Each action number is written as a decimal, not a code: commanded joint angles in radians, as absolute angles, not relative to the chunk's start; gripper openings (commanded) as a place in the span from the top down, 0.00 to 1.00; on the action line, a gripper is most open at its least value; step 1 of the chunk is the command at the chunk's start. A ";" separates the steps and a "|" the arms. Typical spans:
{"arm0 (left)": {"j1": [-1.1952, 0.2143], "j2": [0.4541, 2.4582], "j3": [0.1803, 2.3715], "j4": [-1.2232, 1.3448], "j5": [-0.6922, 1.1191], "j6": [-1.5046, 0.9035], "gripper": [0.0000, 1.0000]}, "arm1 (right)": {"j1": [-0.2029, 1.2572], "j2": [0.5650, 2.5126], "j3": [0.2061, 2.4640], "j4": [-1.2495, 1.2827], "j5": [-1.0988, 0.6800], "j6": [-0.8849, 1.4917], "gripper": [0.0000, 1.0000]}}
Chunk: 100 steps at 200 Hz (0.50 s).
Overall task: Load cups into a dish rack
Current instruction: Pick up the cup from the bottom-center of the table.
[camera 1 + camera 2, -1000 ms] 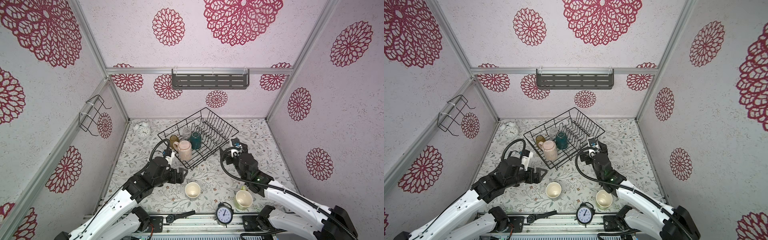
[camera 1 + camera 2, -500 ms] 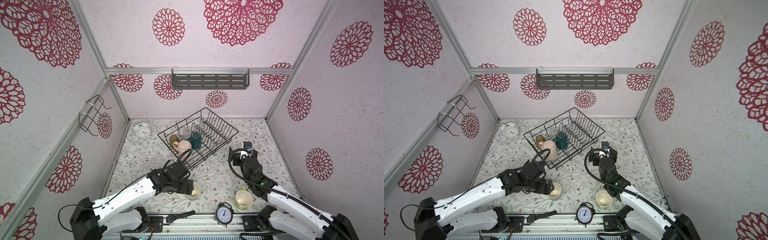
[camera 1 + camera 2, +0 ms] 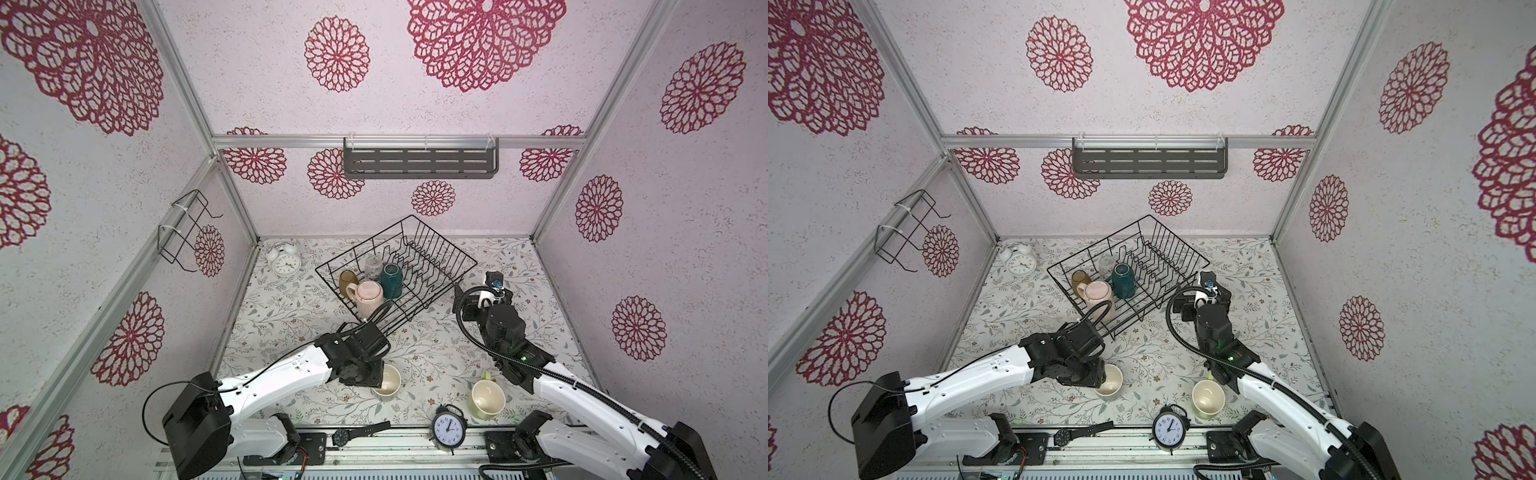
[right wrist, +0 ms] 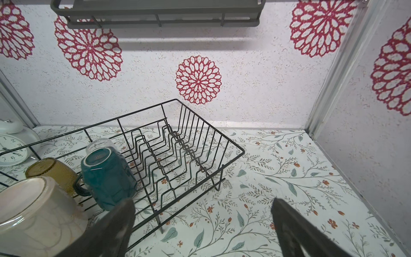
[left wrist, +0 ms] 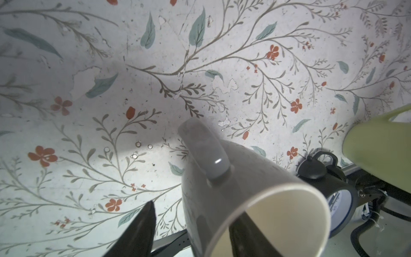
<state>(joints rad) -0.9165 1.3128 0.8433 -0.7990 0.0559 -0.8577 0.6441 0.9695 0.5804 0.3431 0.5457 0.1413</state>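
A grey mug [image 3: 388,381] [image 5: 233,189] with a cream inside stands upright near the table's front. My left gripper [image 5: 196,209] straddles its wall, one finger inside and one outside. The outer finger [image 5: 142,222] stands apart from the wall. The black wire dish rack [image 3: 439,239] [image 4: 211,126] holds an amber tumbler [image 3: 347,280], a clear glass [image 3: 372,264], a teal mug [image 3: 390,278] and a pink mug [image 3: 369,297], all upside down. A yellow-green mug [image 3: 486,400] stands at the front right. My right gripper [image 4: 202,201] hangs open and empty beside the rack's right corner.
A black alarm clock [image 3: 448,428] stands at the front edge between the two loose mugs, with a wristwatch [image 3: 353,433] on the rail. A white alarm clock [image 3: 284,259] sits at the back left. A wire bracket [image 3: 183,232] and a grey shelf [image 3: 419,162] hang on the walls.
My left arm swung from the rack's front corner down to the grey mug, and its jaws narrowed around the mug's wall. The right arm drew back to the right of the rack.
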 commanded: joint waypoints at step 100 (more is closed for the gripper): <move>-0.919 1.235 0.862 -0.825 0.063 -0.766 0.92 | 0.640 0.966 0.645 0.339 0.524 0.142 0.01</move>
